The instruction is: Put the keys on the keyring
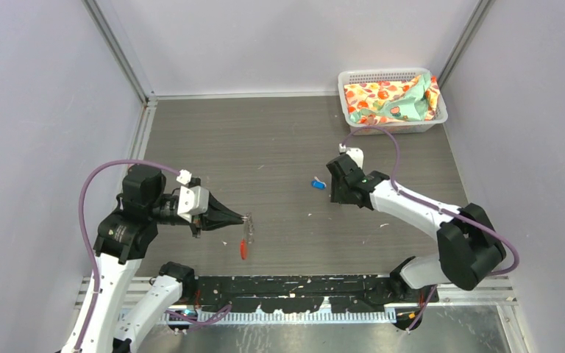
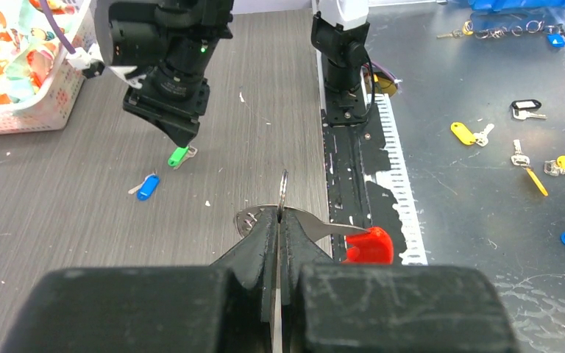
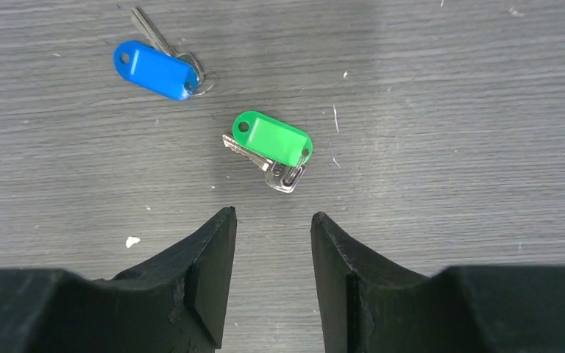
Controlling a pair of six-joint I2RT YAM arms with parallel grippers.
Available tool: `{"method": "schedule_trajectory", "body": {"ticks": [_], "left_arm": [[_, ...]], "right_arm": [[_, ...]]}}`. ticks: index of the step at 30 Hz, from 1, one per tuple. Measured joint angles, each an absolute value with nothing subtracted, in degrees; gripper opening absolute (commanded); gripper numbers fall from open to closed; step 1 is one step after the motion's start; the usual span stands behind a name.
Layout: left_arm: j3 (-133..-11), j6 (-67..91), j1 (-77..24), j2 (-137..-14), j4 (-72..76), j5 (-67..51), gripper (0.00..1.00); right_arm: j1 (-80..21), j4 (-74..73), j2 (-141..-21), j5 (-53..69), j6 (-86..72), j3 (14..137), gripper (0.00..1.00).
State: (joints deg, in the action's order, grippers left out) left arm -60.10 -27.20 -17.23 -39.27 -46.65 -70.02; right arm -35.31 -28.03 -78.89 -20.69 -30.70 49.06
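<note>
Here we take the white basket (image 1: 353, 76) in the far right corner of the table (image 1: 265, 140) as our mark, with a patterned cloth (image 1: 391, 100) bundled inside it. Well apart from the basket, toward the near left, we find the left gripper (image 1: 244, 218) with its jaws pressed fully together on the keyring (image 2: 283, 193). The thin silvery wire stands edge-on between the fingertips, and the flat red tag (image 2: 368, 246) hangs from the ring on the side away from the basket. The tag does not touch the table. Roughly midway between the basket and the keyring we see the right gripper (image 3: 272, 220) pointing down at the wood, its jaws partly parted with only bare table showing in the gap, so it holds nothing. Just beyond its fingertips lies the green key (image 3: 274, 140), flat on the table, its silvery blade tucked partly under the green head and touching neither finger. The blue key (image 3: 154, 70) lies just beside the green one without touching it, in the same stretch of table in front of the basket, likewise flat, its blade poking out from behind the blue head. From above we make out only the blue key, since the right gripper covers the green one
</note>
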Motion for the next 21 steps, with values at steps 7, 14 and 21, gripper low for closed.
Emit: {"method": "schedule_trajectory", "body": {"ticks": [7,14,21], "left_arm": [[-60.10,-27.51,-17.23,-39.57,-47.07,-69.97,0.00],[-60.10,-27.51,-17.23,-39.57,-47.11,-69.78,0.00],[-60.12,-27.49,-17.23,-39.62,-47.11,-69.63,0.00]], "right_arm": [[-35.44,-24.67,-83.00,-21.28,-34.09,47.42,0.45],[-35.44,-22.15,-86.65,-22.26,-35.22,47.42,0.43],[-34.74,-21.65,-89.67,-23.22,-35.75,47.94,0.40]]}}
